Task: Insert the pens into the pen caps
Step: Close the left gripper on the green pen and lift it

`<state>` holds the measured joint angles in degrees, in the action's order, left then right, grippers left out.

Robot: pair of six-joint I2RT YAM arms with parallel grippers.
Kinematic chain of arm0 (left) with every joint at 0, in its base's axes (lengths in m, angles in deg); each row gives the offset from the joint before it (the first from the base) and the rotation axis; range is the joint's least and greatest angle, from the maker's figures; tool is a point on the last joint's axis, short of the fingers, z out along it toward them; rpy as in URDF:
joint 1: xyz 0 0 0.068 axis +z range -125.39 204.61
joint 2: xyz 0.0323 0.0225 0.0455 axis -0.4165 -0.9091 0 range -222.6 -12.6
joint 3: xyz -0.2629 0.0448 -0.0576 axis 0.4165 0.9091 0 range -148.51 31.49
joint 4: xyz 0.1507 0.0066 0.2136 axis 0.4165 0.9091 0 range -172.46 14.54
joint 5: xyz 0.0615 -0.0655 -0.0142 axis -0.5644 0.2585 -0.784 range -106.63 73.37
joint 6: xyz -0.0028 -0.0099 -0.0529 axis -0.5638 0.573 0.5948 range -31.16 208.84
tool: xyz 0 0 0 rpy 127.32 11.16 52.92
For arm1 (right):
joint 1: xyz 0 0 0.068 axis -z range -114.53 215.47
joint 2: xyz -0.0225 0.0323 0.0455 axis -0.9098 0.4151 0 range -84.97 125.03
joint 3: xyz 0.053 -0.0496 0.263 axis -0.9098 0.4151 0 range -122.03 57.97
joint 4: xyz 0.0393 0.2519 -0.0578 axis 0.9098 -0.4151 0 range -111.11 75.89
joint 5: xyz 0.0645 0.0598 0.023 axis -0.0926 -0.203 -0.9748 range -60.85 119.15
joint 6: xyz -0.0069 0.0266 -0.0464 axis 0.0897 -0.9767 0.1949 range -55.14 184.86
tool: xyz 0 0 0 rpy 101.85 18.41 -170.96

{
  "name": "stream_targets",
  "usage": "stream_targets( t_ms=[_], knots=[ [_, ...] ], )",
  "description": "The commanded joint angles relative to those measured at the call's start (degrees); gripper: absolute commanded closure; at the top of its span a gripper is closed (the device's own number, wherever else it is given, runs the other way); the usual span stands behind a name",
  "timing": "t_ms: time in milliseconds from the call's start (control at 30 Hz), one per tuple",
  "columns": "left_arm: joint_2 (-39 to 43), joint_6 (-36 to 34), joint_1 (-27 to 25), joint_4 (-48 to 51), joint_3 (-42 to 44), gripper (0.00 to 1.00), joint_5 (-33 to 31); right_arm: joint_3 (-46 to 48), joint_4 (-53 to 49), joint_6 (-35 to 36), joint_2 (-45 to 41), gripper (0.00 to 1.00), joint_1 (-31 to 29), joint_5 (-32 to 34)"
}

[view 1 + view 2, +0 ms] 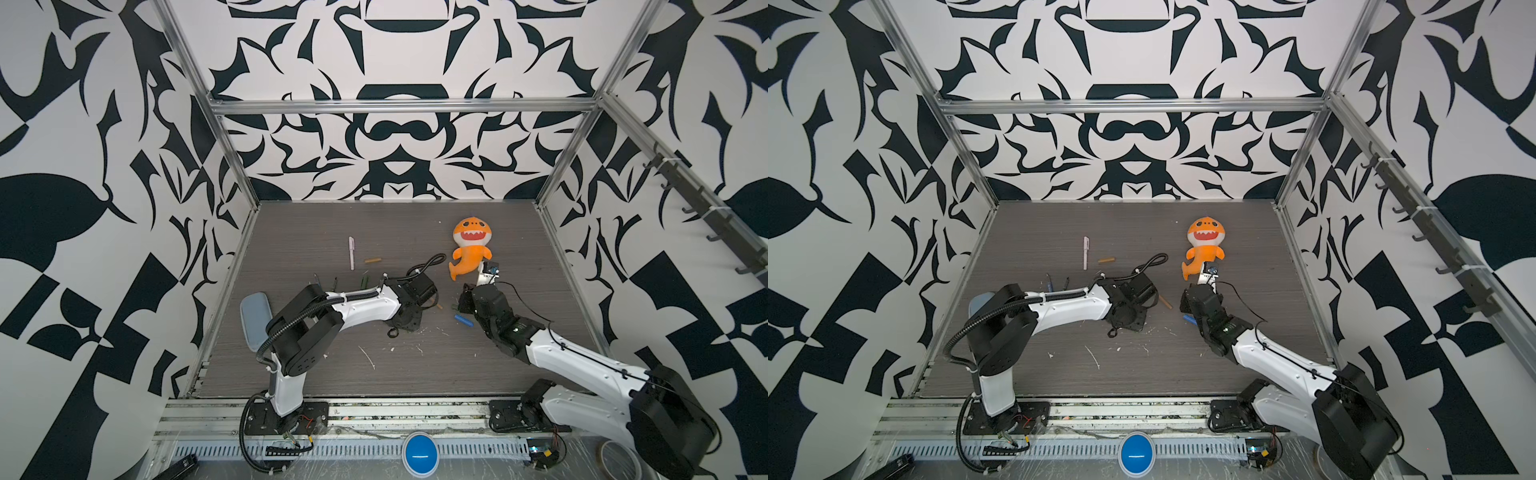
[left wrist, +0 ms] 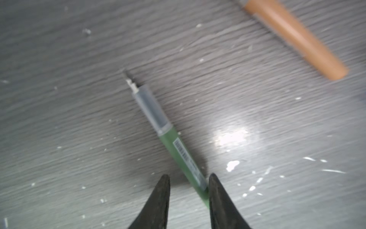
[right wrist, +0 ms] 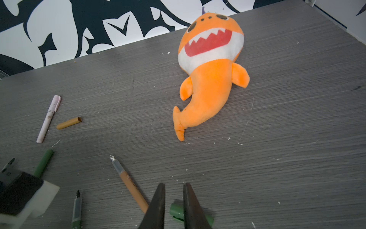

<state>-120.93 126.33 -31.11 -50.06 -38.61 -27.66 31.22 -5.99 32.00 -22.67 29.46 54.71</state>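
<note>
Two grippers: left low over the grey table (image 1: 415, 374), right higher above it, both near its middle.
Left gripper (image 2: 189, 175): jaws apart, astride the tail end of the green pen (image 2: 178, 146); barrel touches one finger, gap to the other; not clamped.
Right gripper (image 3: 174, 184): jaws drawn nearly together over the green cap (image 3: 176, 212), which lies crosswise behind one finger; whether it is held, cannot tell.
Green pen handling: light, stiff, smooth plastic, likely to roll or pivot; better taken mid-barrel, clear of the grey nib section.
Caps as containers: mustard cap (image 3: 69, 123) mouth open, empty; pink cap (image 3: 55, 102) seated on the pink pen (image 3: 44, 126); green cap looks empty.
Orange-brown pen (image 3: 128, 184): uncapped, lying near the green cap.
</note>
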Motion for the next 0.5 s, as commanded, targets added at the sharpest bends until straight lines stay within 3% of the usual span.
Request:
stream_targets(
  t_ms=[0, 467],
  knots=[
    [0.7, 0.1, -0.3, 3.1, 1.7, 0.65, -2.4, -0.5, 0.8, -0.4, -0.7, 0.79, 0.1, 0.6],
    [2.4, -2.9, -0.2, 6.6, 4.9, 0.78, -5.3, -0.6, 0.3, -0.4, -1.1, 0.8, 0.1, 0.4]
  ],
)
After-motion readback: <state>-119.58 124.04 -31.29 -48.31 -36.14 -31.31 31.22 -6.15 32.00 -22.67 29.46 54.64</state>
